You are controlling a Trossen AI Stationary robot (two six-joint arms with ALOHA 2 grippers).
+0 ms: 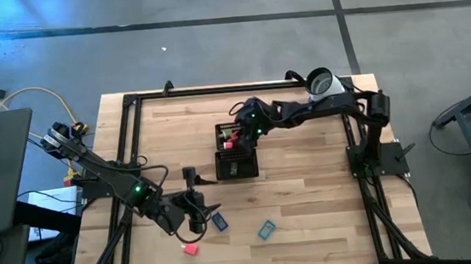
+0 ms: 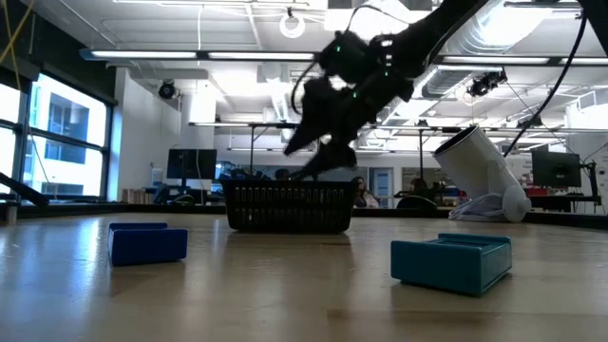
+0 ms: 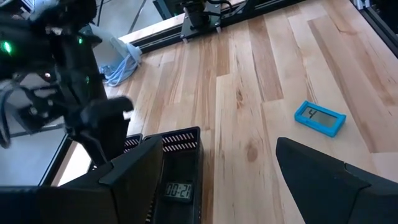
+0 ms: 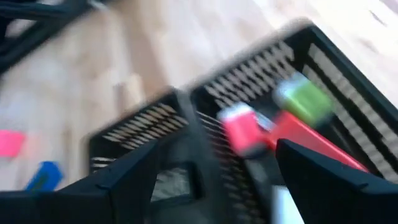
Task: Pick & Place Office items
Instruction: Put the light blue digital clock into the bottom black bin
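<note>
1. Right gripper is hanging over the far compartment of the black mesh tray in the middle of the table. Fingers are spread, nothing between them.
2. That compartment already has a red piece, a green one and a red-and-white one lying in it.
3. Left gripper sits near the front edge, left of centre, jaws wide apart and empty.
4. Still loose on the wood: a blue block just right of the left gripper, a teal one further right, and a pink-red one nearest the front edge.
5. These look like small rigid plastic bits, so probably light and a bit slick. I'd pinch the blue block across its short sides, low and centred, so it doesn't twist out.
</note>
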